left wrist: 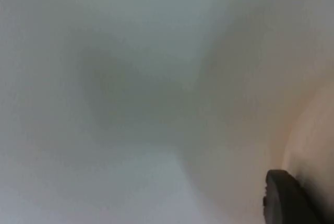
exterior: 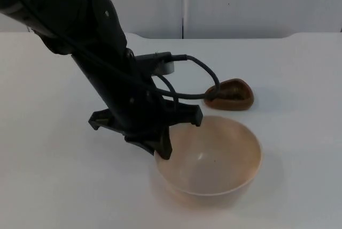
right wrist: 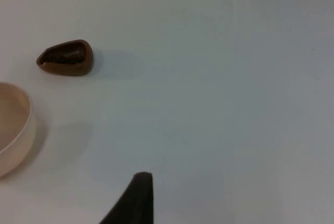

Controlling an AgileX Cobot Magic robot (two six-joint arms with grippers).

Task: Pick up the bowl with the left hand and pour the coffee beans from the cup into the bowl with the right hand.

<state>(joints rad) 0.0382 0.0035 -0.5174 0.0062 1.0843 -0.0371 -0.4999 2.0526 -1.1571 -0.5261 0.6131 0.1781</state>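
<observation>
A pale pink bowl [exterior: 214,157] stands near the table's front, its inside bare. My left gripper [exterior: 163,149] reaches down from the upper left and is shut on the bowl's left rim. The bowl's wall [left wrist: 245,104] looms close in the left wrist view, beside one black fingertip [left wrist: 287,198]. A small brown cup [exterior: 230,94] holding dark coffee beans sits just behind the bowl to the right. The right wrist view takes in the cup [right wrist: 65,58] and the bowl's edge [right wrist: 15,130] from afar. My right gripper [right wrist: 136,200] waits over bare table well to their right.
The white table top [exterior: 299,79] stretches out to the right of the cup and bowl. It ends at the grey partition wall [exterior: 240,5] at the back. The left arm [exterior: 91,42] slants across the table's left half.
</observation>
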